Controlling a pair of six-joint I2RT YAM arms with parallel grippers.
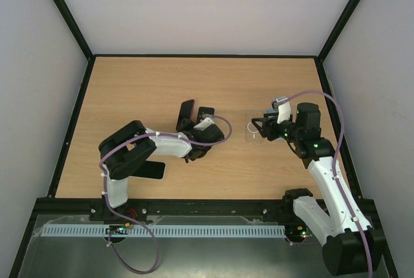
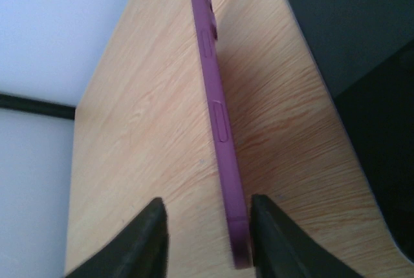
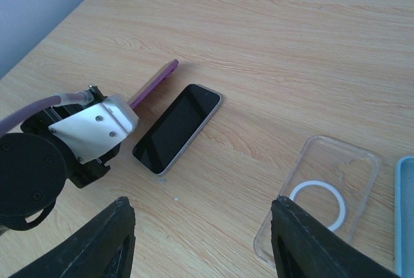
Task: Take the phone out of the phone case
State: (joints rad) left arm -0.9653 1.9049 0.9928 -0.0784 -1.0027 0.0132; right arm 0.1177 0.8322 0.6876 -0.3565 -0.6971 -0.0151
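Note:
A purple phone case stands on its edge between my left gripper's fingers, touching the right finger, with a gap to the left finger. A phone is inside it. It shows dark in the top view and as a purple strip in the right wrist view. My left gripper is open around its near end. A bare dark phone lies screen up beside it. My right gripper is open and empty above the table.
A clear case with a white ring lies flat under my right gripper. A light blue case edge shows at the far right. A black flat phone-like object lies under the left arm near the front edge.

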